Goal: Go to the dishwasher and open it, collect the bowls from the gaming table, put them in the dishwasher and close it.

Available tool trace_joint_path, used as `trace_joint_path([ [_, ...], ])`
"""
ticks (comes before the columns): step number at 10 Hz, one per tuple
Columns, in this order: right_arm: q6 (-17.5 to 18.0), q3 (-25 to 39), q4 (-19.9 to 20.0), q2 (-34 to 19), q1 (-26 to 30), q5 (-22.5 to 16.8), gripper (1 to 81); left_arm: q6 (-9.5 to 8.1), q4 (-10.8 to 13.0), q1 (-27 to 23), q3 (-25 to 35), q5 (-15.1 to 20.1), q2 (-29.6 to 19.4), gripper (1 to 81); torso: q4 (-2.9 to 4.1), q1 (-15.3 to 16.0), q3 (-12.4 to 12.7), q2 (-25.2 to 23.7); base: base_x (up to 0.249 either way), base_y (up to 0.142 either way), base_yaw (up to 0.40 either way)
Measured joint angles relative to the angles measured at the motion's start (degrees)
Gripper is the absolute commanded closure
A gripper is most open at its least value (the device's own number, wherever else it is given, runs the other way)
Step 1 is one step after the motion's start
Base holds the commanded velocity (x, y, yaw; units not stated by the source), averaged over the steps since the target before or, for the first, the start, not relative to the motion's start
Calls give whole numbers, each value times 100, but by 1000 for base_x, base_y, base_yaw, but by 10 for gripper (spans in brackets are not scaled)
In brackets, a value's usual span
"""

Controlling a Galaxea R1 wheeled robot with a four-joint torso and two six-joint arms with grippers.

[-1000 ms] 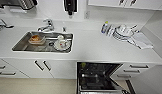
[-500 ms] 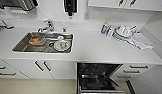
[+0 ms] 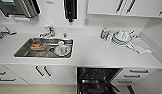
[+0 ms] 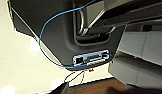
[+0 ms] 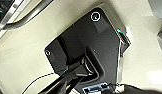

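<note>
Little differs from half a second ago in the head view: the dishwasher (image 3: 97,80) stands open below the white countertop (image 3: 97,53), dark inside, right of the steel sink (image 3: 24,51) holding dishes. Both wrist views show pale floor (image 4: 17,65) under robot parts; whether either gripper is spread or pressed together, I cannot tell.

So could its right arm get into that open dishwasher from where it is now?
Probably yes. The dishwasher stands open below the counter, just right of centre, its dark inside showing and nothing in front of it. Where the arm itself hangs is hard to tell.
</note>
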Motion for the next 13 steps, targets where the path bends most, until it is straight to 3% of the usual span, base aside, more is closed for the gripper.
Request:
trace_joint_path([
  [3,0,-490,-2,811,49,243,10,2,-2,44,7,20,-15,10,0,400,2,-643,0,0,0],
  [6,89,-631,83,1012,44,251,10,2,-2,85,5,26,-13,10,0,798,7,-1283,0,0,0],
  [8,299,-819,562,1007,11,249,10,0,-2,88,5,23,-13,10,0,1065,9,-1711,0,0,0],
  [11,1005,-1254,1337,987,-1,260,10,2,0,121,5,28,-13,10,0,1466,13,-2357,0,0,0],
  [13,1384,-1412,1651,992,22,267,10,2,-2,121,5,37,-13,10,0,1733,13,-2787,0,0,0],
])
